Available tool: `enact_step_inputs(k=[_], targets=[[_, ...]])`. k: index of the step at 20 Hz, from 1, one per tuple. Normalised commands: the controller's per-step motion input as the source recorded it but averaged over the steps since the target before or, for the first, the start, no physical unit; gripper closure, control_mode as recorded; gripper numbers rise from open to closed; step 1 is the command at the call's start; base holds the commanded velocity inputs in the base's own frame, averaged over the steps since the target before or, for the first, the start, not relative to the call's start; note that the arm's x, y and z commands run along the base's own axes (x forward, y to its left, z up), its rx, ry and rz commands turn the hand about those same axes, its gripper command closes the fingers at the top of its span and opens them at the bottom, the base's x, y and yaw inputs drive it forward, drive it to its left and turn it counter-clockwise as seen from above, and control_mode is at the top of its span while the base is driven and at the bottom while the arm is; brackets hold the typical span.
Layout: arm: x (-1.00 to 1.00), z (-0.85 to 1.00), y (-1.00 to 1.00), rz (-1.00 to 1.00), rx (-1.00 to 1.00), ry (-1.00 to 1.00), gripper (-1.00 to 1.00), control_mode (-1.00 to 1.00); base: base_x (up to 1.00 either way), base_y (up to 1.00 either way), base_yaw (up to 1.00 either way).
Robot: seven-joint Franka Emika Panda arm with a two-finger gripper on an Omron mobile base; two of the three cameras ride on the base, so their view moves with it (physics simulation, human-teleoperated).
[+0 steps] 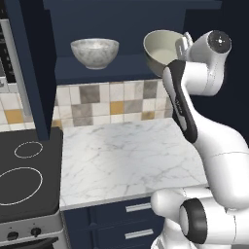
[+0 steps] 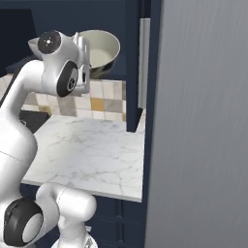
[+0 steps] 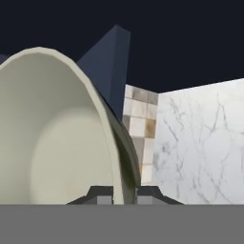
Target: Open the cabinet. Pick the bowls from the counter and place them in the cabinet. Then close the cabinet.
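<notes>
The cabinet (image 1: 121,68) stands open, its left door (image 1: 29,73) swung out. The marbled white-grey bowl (image 1: 95,52) sits upright on the cabinet shelf at the left. The plain beige-grey bowl (image 1: 163,51) (image 2: 100,51) hangs tilted on its side at the right of the cabinet opening, just above shelf height. My gripper (image 1: 181,48) (image 2: 83,51) is shut on that bowl's rim. In the hand view the rim of the beige bowl (image 3: 57,133) runs down between the fingertips of my gripper (image 3: 125,195). The white marble counter (image 1: 126,155) (image 2: 92,150) (image 3: 205,143) lies below.
A black stovetop (image 1: 24,175) with white rings borders the counter on the left. Navy drawers (image 1: 136,209) sit under the counter's front edge. The cabinet's right door (image 2: 133,72) stands edge-on with its silver handle (image 2: 144,63). A tall grey panel (image 2: 203,121) rises at the right.
</notes>
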Motion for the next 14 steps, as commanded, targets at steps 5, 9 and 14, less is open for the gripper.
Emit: enact_step_inputs(k=[5,9,14], targets=[[0.16,-0.04,0.0,0.02,0.0,0.0,1.0,-1.0,0.0,0.0,0.0],[0.22,-0.08,0.0,0.02,0.0,0.0,1.0,-1.0,0.0,0.0,0.0],[0.44,-0.02,0.03,0.02,0.0,-0.03,1.0,-1.0,0.0,0.0,0.0]])
